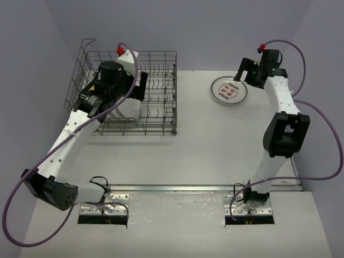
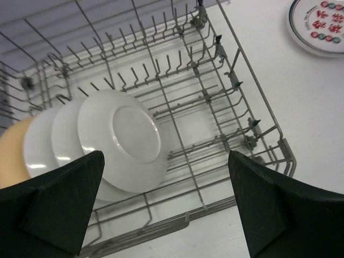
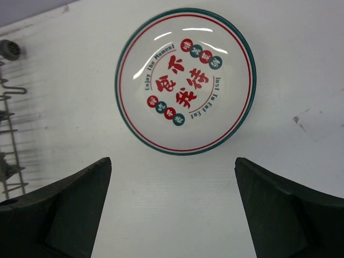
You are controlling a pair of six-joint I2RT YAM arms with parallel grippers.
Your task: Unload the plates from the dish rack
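The grey wire dish rack [image 1: 161, 130] stands at the table's back left. In the left wrist view the rack [image 2: 215, 107] holds three upright white-backed plates [image 2: 126, 140] in a row at its left end, with a tan plate [image 2: 9, 156] behind them. My left gripper [image 2: 165, 157] is open and empty, hovering above the rack by the plates [image 1: 129, 110]. A plate with a teal and red rim and red characters [image 3: 185, 80] lies flat on the table at the back right [image 1: 229, 90]. My right gripper [image 3: 173, 161] is open and empty just above it.
The rack's raised wire handle [image 1: 86, 42] is at its back left corner. Purple walls close the back and sides. A metal rail [image 1: 177, 188] runs along the near edge between the arm bases. Purple cables loop beside both arms.
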